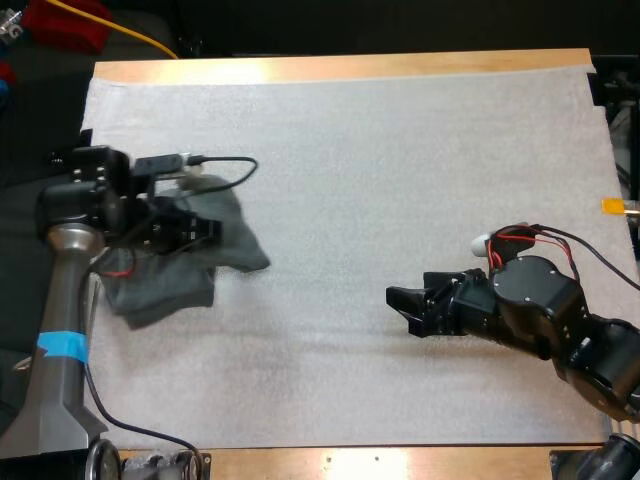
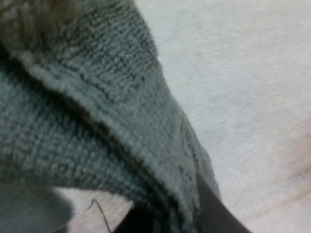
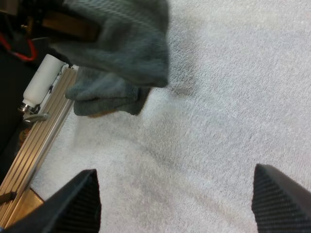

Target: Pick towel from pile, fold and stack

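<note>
A dark grey-green towel [image 1: 238,238] hangs lifted at the left side of the mat, with my left gripper [image 1: 203,228] shut on its upper edge. In the left wrist view its looped cloth [image 2: 107,111] drapes over one dark finger [image 2: 214,208]. More towel cloth [image 1: 160,290] lies crumpled on the mat just below and to the left of the held piece. In the right wrist view the raised towel [image 3: 129,41] hangs above the lying cloth [image 3: 107,94]. My right gripper [image 1: 403,300] [image 3: 177,204] is raised over the mat's right half, open, pointing left toward the towels with nothing between its fingers.
The white mat [image 1: 380,170] covers most of the wooden table [image 1: 340,66]. An aluminium rail [image 3: 41,141] runs along the mat's edge beside the lying cloth.
</note>
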